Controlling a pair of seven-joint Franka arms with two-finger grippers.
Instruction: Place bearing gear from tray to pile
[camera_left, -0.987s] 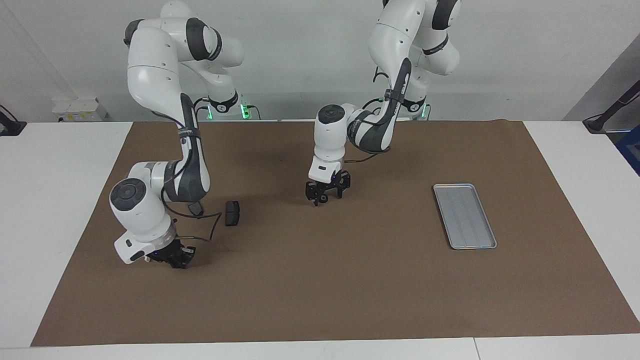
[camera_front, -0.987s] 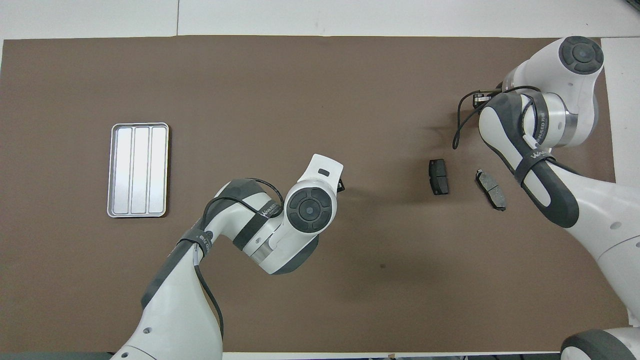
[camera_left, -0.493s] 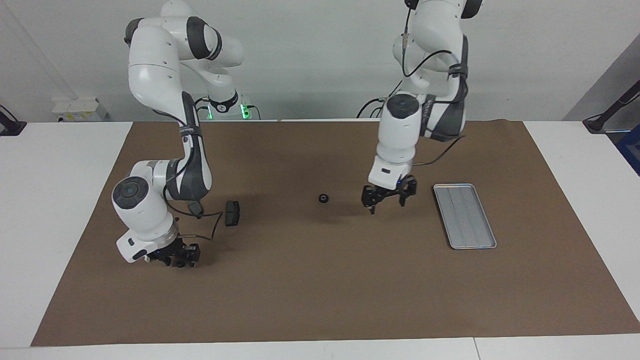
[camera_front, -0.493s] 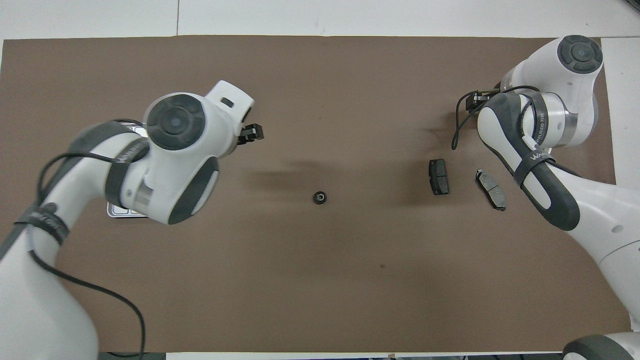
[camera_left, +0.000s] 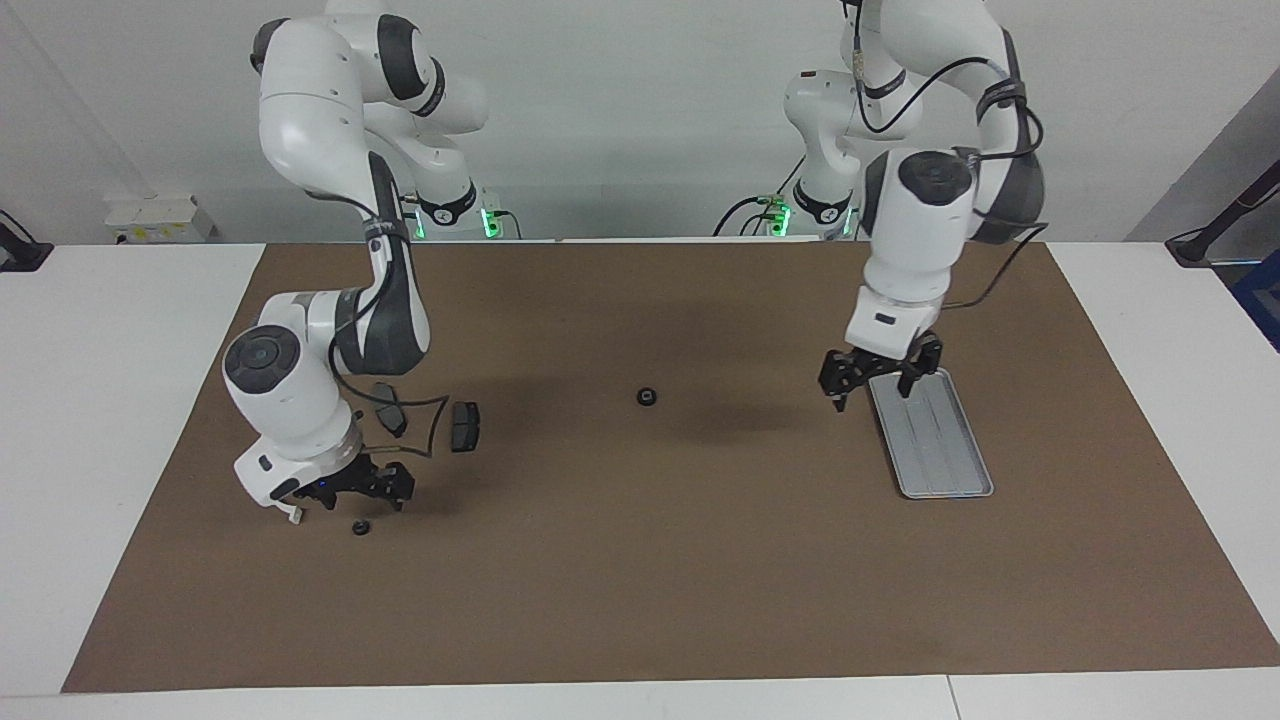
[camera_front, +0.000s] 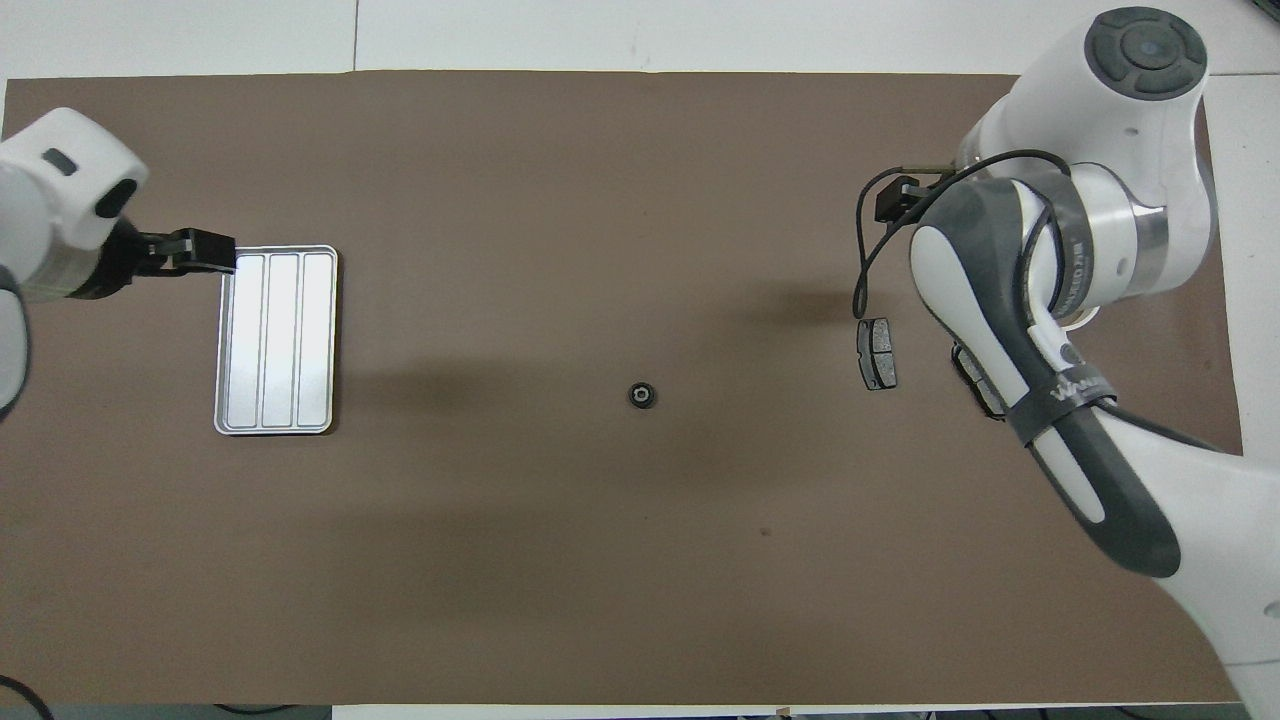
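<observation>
Your facing view shows a second gear (camera_left: 359, 527) under the right gripper (camera_left: 362, 493), hidden overhead; both jaws released, left gripper (camera_left: 880, 375) by the tray (camera_left: 945, 470).

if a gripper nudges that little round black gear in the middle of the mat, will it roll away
Probably not far. The bearing gear lies flat on the brown mat, its centre hole facing up in the overhead view, so a push should slide it. Tipped onto its round edge, it could roll. It looks rigid, and small enough to slip from a loose pinch.

Bearing gear (camera_left: 647, 397) mid-table, between tray (camera_left: 940, 460) and pile (camera_left: 463, 427).
</observation>
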